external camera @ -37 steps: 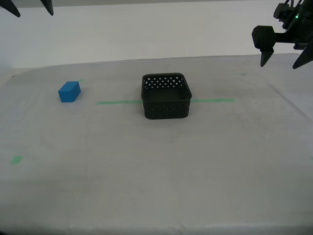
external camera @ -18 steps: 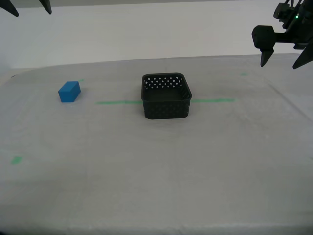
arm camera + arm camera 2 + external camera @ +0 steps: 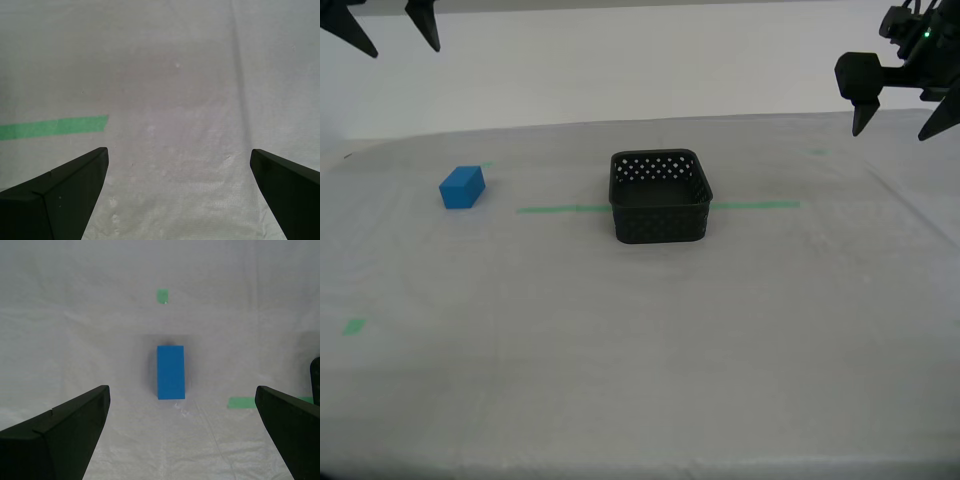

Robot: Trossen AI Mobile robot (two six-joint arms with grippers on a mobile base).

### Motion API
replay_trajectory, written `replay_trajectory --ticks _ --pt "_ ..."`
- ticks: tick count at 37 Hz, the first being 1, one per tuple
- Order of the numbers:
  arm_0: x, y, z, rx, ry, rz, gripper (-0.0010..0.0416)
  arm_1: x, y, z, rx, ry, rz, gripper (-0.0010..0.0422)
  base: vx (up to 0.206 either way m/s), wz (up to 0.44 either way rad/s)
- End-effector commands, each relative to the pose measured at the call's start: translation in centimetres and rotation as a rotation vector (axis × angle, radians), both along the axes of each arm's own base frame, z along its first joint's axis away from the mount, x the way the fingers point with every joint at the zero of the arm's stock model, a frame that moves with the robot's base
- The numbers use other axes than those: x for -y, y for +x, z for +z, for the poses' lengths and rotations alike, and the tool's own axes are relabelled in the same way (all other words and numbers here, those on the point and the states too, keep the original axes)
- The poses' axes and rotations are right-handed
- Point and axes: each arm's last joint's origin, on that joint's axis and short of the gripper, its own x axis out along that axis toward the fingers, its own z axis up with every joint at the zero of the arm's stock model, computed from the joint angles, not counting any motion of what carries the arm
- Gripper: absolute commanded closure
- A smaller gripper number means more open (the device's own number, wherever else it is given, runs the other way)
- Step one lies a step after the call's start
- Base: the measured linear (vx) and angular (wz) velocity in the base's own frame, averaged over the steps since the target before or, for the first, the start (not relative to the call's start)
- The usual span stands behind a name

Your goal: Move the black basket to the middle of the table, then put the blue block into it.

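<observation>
Centrally, basket [image 3: 659, 197] on the table [image 3: 640, 340] over the green line [image 3: 560, 209], block [image 3: 462, 186] well apart toward the exterior view's left, my second gripper [image 3: 182, 435] above it, jaws wide and empty, my first gripper [image 3: 177, 192] likewise spread, holding nothing.

My second gripper [image 3: 395, 32] hung high at the exterior view's upper left, jaws spread wide. My first gripper [image 3: 898, 125] hovered at the upper right, fingers parted, pointing down.
</observation>
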Motion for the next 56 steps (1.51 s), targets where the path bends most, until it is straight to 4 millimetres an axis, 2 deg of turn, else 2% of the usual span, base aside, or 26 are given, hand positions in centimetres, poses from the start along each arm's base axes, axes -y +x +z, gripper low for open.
replay_trajectory --ticks 1,10,22,29,45,56 --pt "0.0 0.0 0.1 0.003 0.000 0.001 0.0007 0.0 0.9 -1.0 -0.023 -0.010 -0.018 0.0011 0.000 0.000" --pt "0.0 0.0 0.1 0.003 -0.001 0.000 0.0007 -0.1 3.3 -2.8 -0.070 -0.029 -0.048 0.0011 0.000 0.000" --pt "0.0 0.0 0.1 0.003 0.000 0.001 0.0007 -0.3 5.9 -3.6 -0.177 -0.022 -0.071 0.0011 0.000 0.000" --pt "0.0 0.0 0.1 0.003 0.000 0.000 0.0007 -0.2 7.2 -4.9 -0.244 -0.029 -0.075 0.0011 0.000 0.000" --pt "0.0 0.0 0.1 0.006 0.000 0.000 0.0007 0.1 7.5 -8.3 -0.309 -0.028 -0.071 0.0011 0.000 0.000" --pt "0.0 0.0 0.1 0.005 0.000 0.000 0.0007 0.3 7.0 -11.6 -0.322 -0.044 -0.067 0.0011 0.000 0.000"
